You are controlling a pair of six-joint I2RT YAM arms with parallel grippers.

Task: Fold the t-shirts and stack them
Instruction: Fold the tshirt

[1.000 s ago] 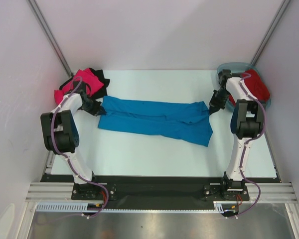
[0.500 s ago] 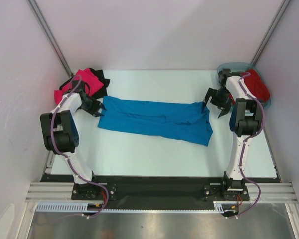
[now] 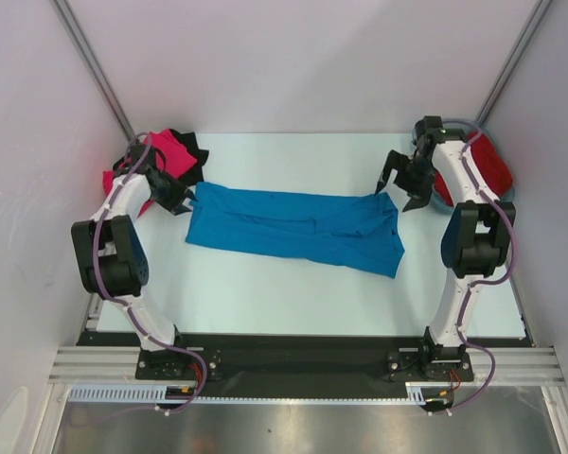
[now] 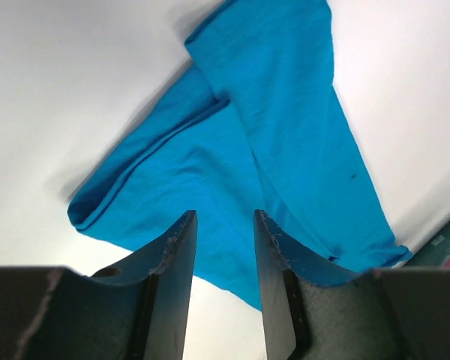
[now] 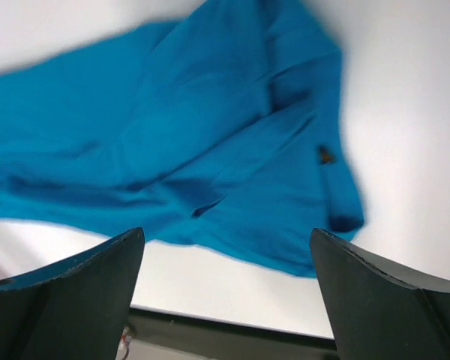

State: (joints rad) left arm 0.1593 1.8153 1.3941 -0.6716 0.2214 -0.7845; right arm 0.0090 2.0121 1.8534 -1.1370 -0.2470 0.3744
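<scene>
Pale walls close in a white surface (image 3: 293,293). At its centre we see the bright blue t-shirt (image 3: 293,229), folded into a long creased band running from 9 o'clock to 3 o'clock. Our left end effector (image 3: 177,203) hovers just beside the 9 o'clock end, jaws narrowly parted and clear of the cloth. Our right end effector (image 3: 395,192) hangs over the 3 o'clock end, spread wide and gripping nothing. We see the hot pink t-shirt (image 3: 166,149) and the black t-shirt (image 3: 193,151) heaped at 10 o'clock, and the dark red t-shirt (image 3: 492,163) at 2 o'clock.
</scene>
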